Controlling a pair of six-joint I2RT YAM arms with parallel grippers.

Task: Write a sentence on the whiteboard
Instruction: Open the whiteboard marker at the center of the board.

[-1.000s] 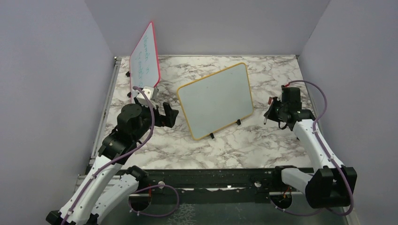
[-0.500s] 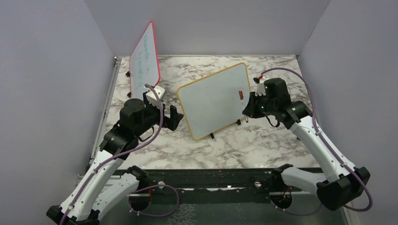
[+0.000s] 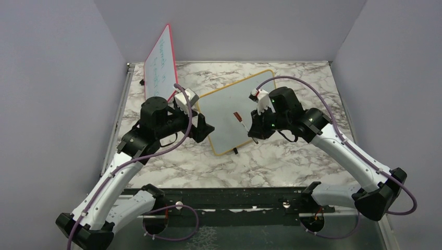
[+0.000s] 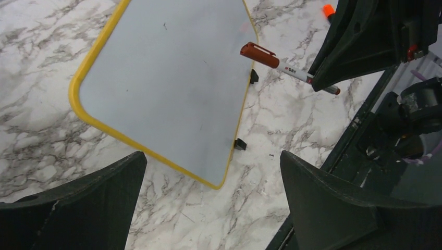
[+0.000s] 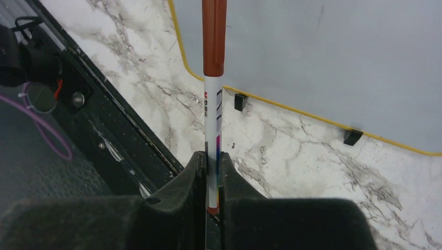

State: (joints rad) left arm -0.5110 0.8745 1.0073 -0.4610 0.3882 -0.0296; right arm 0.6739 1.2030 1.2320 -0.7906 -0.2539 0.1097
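Right wrist: right gripper (image 5: 211, 162) clamps the marker (image 5: 212, 125), cap (image 5: 214, 36) pointing at the blank whiteboard (image 5: 339, 62). Left gripper (image 4: 212, 156) gapes wide; we judge it ready for uncapping.

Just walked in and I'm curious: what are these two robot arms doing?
The right gripper is shut on a white marker with a red-brown cap, holding it in front of the blank white board with the yellow-orange frame. Nothing is written on it yet. The left gripper hangs open near that board's left edge, holding nothing.
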